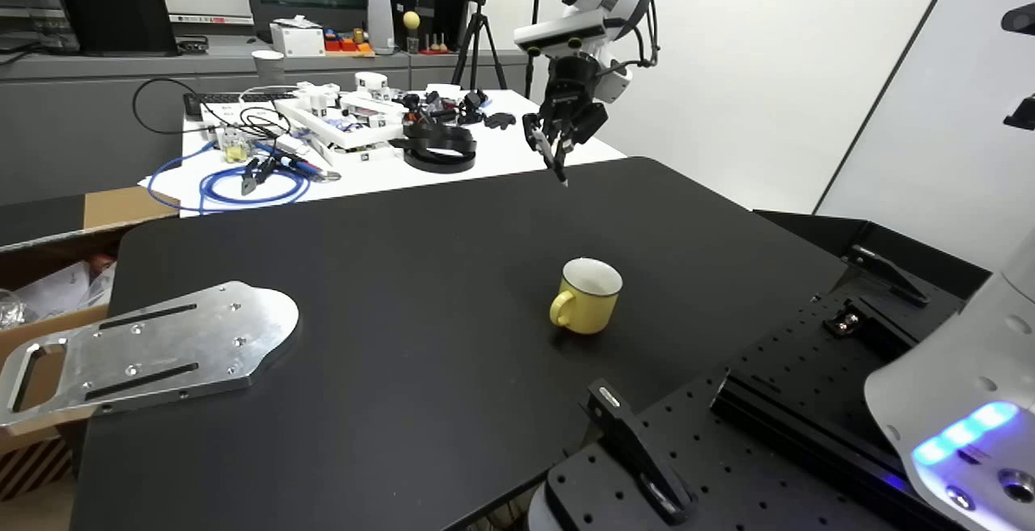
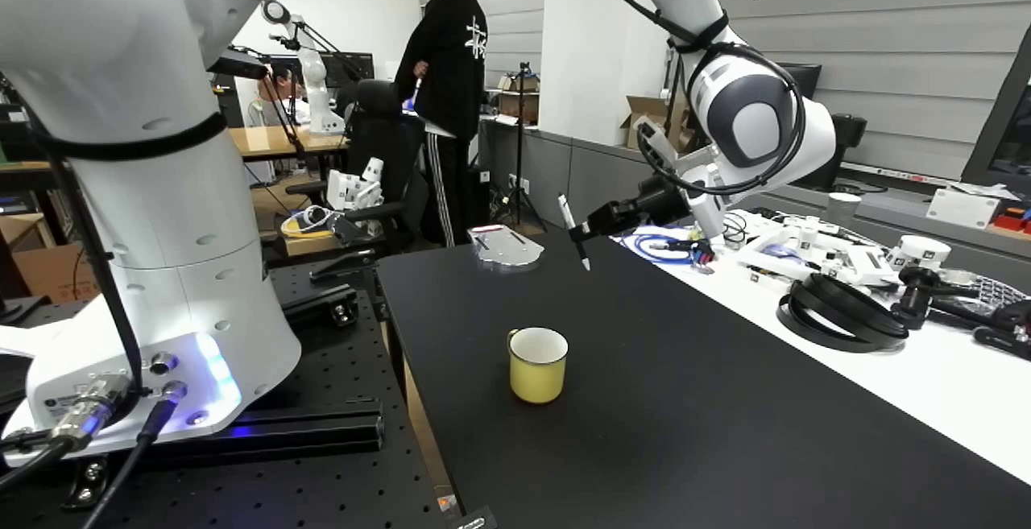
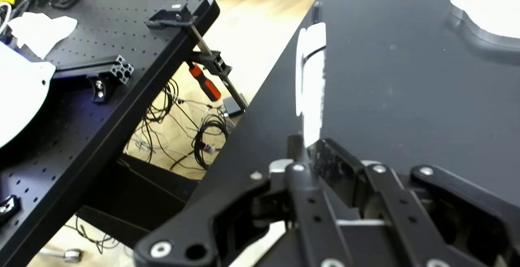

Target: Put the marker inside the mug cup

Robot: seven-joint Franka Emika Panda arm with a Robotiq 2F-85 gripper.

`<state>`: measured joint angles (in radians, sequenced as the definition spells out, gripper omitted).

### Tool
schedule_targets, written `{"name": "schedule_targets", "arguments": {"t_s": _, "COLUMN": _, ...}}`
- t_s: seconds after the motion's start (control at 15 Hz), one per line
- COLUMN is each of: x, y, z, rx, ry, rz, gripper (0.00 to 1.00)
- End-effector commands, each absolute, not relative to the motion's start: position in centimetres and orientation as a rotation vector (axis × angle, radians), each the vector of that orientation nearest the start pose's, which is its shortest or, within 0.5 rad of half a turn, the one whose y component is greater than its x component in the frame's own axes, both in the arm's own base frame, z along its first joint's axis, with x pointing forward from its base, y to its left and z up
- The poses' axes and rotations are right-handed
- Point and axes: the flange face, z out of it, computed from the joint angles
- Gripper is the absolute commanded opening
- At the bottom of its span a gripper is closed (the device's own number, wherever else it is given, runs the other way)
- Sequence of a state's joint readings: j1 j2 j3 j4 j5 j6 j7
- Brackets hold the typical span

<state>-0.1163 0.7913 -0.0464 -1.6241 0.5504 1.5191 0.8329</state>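
A yellow mug with a white inside stands upright on the black table in both exterior views (image 1: 585, 309) (image 2: 537, 376). Its handle faces the near left in an exterior view. My gripper (image 1: 556, 155) is shut on a white and dark marker, far across the table from the mug. It also shows in an exterior view (image 2: 581, 231) and the wrist view (image 3: 309, 149). The marker (image 2: 567, 211) is slightly tilted, close to upright, above the table, with its tip down. In the wrist view the marker (image 3: 315, 84) stands out from between the fingertips. The mug is out of the wrist view.
A silver metal plate (image 1: 186, 337) lies at the table's edge, also in the wrist view (image 3: 493, 7). A white table (image 1: 501, 147) with cables and parts adjoins the black table (image 1: 404, 385). Clamps (image 1: 639, 454) and the robot base (image 1: 954, 402) stand along the near side. A person (image 2: 451, 70) stands behind.
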Motion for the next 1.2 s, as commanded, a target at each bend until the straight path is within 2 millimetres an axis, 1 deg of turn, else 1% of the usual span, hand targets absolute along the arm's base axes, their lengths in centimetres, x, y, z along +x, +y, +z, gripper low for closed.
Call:
{"name": "schedule_targets", "arguments": {"t_s": 0.0, "x": 56.4, "y": -3.7, "z": 13.3, "rx": -2.011, "ry": 1.482, "rz": 1.532, "gripper": 0.04}}
{"name": "schedule_targets", "arguments": {"t_s": 0.2, "x": 54.9, "y": -4.4, "z": 12.1, "rx": -1.961, "ry": 1.500, "rz": 1.575, "gripper": 0.04}}
{"name": "schedule_targets", "arguments": {"t_s": 0.73, "x": 51.3, "y": -7.3, "z": 7.9, "rx": -1.880, "ry": 1.586, "rz": 1.625, "gripper": 0.04}}
{"name": "schedule_targets", "arguments": {"t_s": 0.87, "x": 50.9, "y": -7.8, "z": 6.7, "rx": -1.863, "ry": 1.587, "rz": 1.617, "gripper": 0.04}}
{"name": "schedule_targets", "arguments": {"t_s": 1.13, "x": 50.8, "y": -8.2, "z": 4.2, "rx": -1.887, "ry": 1.574, "rz": 1.533, "gripper": 0.04}}
